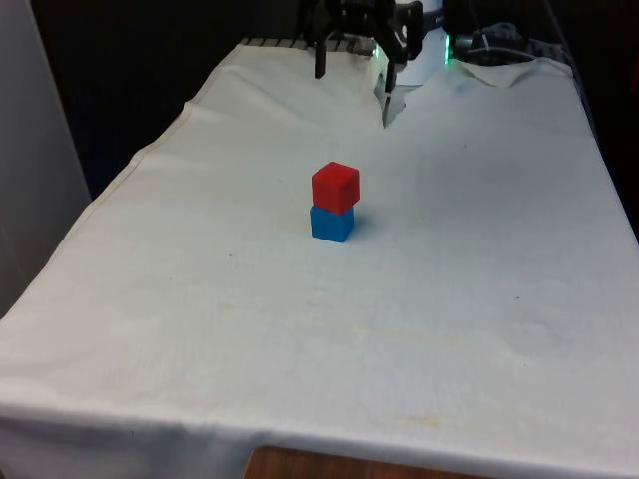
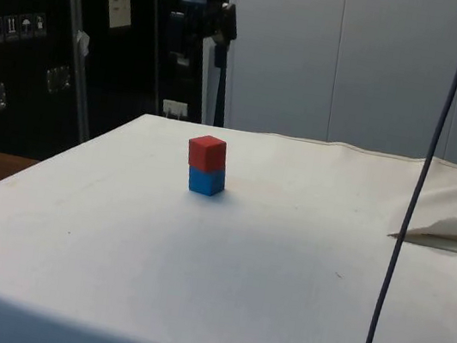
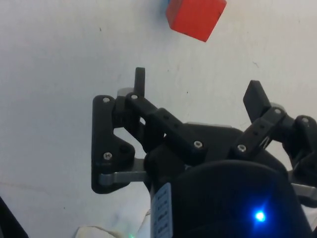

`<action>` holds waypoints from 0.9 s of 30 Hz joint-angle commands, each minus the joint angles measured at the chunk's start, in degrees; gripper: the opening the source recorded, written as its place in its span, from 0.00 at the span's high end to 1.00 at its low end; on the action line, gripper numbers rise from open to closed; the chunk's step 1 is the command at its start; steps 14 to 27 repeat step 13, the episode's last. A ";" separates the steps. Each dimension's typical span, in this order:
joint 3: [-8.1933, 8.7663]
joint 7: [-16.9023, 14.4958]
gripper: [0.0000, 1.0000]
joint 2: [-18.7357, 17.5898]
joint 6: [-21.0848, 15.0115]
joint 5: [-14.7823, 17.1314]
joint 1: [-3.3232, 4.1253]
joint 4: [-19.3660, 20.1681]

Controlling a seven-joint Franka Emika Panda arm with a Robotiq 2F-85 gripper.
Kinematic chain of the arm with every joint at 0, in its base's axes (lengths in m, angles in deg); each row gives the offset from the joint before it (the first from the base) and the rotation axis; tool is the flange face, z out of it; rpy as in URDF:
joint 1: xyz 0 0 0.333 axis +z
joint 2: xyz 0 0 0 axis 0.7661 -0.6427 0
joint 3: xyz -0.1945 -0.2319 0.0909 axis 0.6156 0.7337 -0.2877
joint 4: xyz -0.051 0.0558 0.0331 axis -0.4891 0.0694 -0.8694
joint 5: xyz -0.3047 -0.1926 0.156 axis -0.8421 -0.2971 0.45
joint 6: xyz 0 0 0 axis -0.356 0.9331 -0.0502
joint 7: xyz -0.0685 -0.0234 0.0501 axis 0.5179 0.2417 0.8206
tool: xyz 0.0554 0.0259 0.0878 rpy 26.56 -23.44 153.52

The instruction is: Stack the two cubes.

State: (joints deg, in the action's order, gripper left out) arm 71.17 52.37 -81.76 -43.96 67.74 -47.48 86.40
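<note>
A red cube (image 1: 334, 187) sits on top of a blue cube (image 1: 331, 224) near the middle of the white cloth, the red one turned slightly on the blue. The side view shows the same stack, red cube (image 2: 207, 152) over blue cube (image 2: 207, 181). My gripper (image 1: 352, 85) hangs high above the table's far end, well behind the stack and apart from it. In the wrist view the gripper (image 3: 198, 87) is open with nothing between its black fingers (image 3: 140, 79), and the red cube (image 3: 195, 17) lies beyond them, with a sliver of the blue cube (image 3: 166, 2) beside it.
A thin dark cable (image 2: 414, 210) hangs down in front of the side view. The cloth has a raised fold (image 2: 453, 233) near the robot's end. Cables (image 1: 499, 45) lie at the far end, on the front view's right.
</note>
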 commanded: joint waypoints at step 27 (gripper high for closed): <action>-0.52 -2.75 0.00 1.32 0.06 0.00 0.00 1.15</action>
